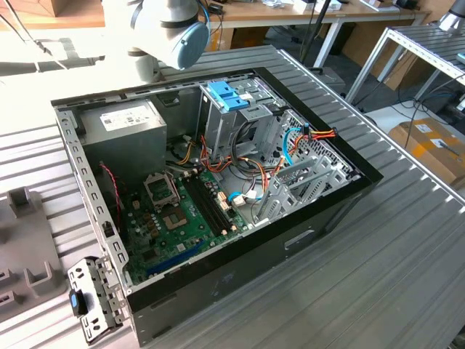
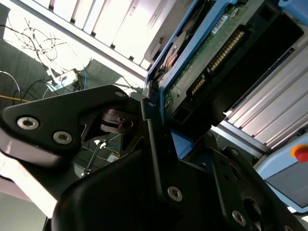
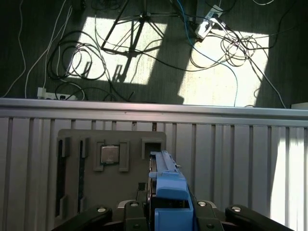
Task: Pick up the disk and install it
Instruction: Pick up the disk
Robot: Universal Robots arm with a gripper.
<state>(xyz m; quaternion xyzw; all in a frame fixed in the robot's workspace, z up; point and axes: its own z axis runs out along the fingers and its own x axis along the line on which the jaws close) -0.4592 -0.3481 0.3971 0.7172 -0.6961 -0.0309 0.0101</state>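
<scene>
First wrist view: the gripper (image 3: 166,216) is clamped on the disk (image 3: 167,185), which stands on edge between its fingers. Just beyond it a grey fixture tray (image 3: 110,187) lies on the ribbed metal table (image 3: 231,159). Farther off, past the table's edge, cables (image 3: 236,48) sprawl over a sunlit dark floor (image 3: 29,48).

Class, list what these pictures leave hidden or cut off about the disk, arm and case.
Disk label: both wrist views, faces away behind the disk's own body.
Arm: exterior view, cut off by the top edge.
Drive cage interior: exterior view, hidden by its walls and the light-blue bracket.
</scene>
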